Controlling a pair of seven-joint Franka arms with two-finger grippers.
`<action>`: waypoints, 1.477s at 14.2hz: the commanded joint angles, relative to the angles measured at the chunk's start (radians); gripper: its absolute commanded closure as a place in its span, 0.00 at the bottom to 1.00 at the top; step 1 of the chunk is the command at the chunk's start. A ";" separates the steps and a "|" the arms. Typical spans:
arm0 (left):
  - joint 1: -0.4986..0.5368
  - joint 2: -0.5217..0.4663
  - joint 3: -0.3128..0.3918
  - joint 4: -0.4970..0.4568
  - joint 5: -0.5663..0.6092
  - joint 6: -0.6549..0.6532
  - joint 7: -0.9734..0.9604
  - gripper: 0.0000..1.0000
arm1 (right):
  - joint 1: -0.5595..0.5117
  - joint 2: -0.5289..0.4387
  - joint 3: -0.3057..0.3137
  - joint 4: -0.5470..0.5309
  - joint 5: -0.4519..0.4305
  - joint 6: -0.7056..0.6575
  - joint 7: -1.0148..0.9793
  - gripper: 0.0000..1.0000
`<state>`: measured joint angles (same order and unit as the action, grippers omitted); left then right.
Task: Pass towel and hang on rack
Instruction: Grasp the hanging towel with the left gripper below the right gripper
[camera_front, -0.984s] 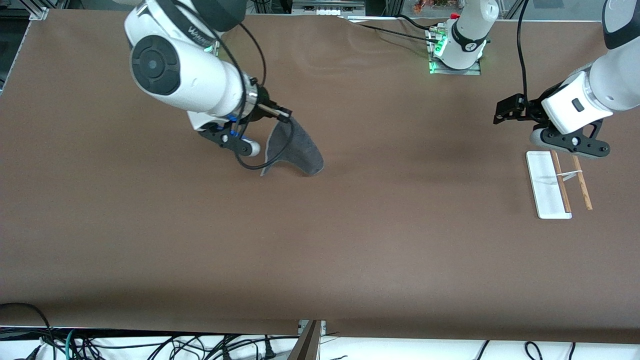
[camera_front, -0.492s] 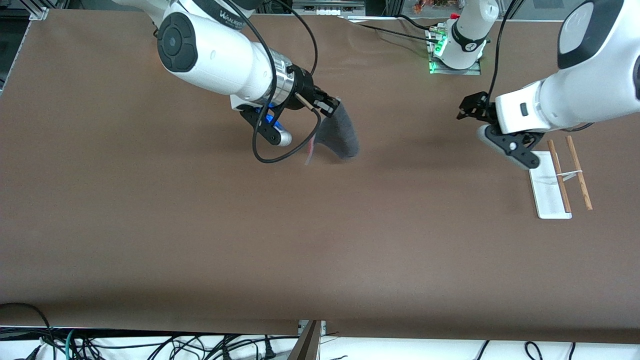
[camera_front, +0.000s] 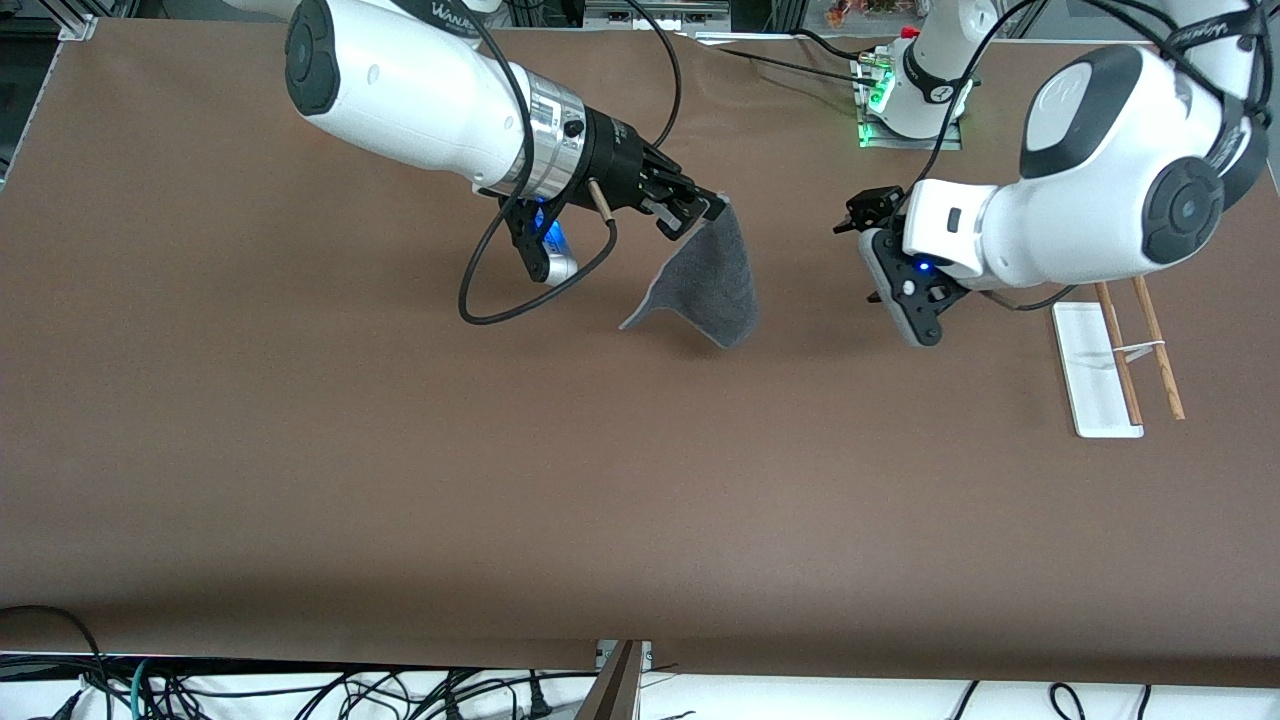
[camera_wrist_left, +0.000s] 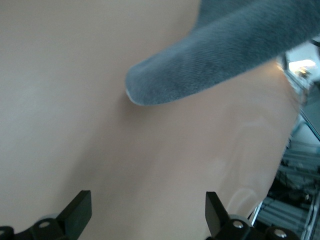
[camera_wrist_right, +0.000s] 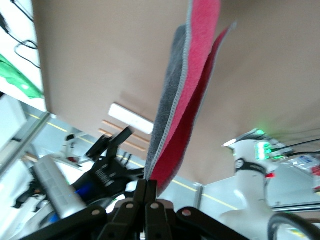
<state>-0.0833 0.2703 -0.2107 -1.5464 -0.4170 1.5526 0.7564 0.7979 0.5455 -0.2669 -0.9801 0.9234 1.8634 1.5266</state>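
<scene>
My right gripper (camera_front: 708, 208) is shut on the top corner of the towel (camera_front: 705, 285) and holds it up over the middle of the table. The towel hangs down, dark grey and fuzzy. In the right wrist view the towel (camera_wrist_right: 172, 105) shows a pink-red inner side, pinched in my right gripper (camera_wrist_right: 151, 192). My left gripper (camera_front: 856, 214) is open and empty, beside the towel toward the left arm's end, a short gap apart. In the left wrist view the towel (camera_wrist_left: 225, 50) hangs ahead of my left gripper (camera_wrist_left: 147, 215). The rack (camera_front: 1095, 385) stands near the left arm's end.
The rack's two wooden rods (camera_front: 1160, 350) and thin white crosspiece rise from its white base. Another robot arm's base (camera_front: 915, 100) with a green light sits at the table's edge farthest from the front camera. A black cable (camera_front: 500, 290) loops under the right wrist.
My right gripper has lifted the towel off the table and carried it toward the left arm's end. My left gripper has moved from over the rack toward the towel.
</scene>
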 joint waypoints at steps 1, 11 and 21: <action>-0.006 0.041 0.004 0.006 -0.060 0.029 0.225 0.00 | 0.021 0.018 -0.009 0.041 0.018 0.060 0.085 1.00; -0.036 0.138 0.004 0.002 -0.184 0.153 0.581 0.04 | 0.034 0.018 -0.009 0.050 0.048 0.126 0.139 1.00; -0.029 0.093 -0.032 -0.205 -0.428 0.420 0.885 0.17 | 0.029 0.054 -0.012 0.050 0.040 0.125 0.107 1.00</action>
<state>-0.1176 0.4317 -0.2249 -1.6489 -0.7736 1.9153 1.5492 0.8248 0.5623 -0.2688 -0.9612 0.9499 1.9838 1.6425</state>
